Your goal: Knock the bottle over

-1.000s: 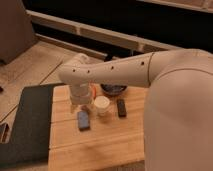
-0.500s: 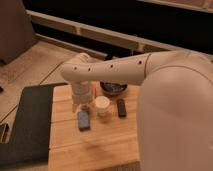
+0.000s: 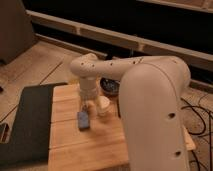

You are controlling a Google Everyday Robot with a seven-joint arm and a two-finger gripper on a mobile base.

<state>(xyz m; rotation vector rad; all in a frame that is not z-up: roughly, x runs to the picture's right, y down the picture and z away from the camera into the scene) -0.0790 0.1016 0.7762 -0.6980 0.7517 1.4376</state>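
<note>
The bottle is vanishing behind your gripper (image 3: pixel 89 104), now lowering at the block's (image 3: pixel 83 120) twelve o'clock. The fingers are still well above the table; grip state: cannot tell.

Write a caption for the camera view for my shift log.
Arm bent over the wooden table, gripper still raised beside the white cup, just behind the blue block.

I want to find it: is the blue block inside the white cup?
No, the blue block lies on the table beside the white cup, with the gripper close by both.
</note>
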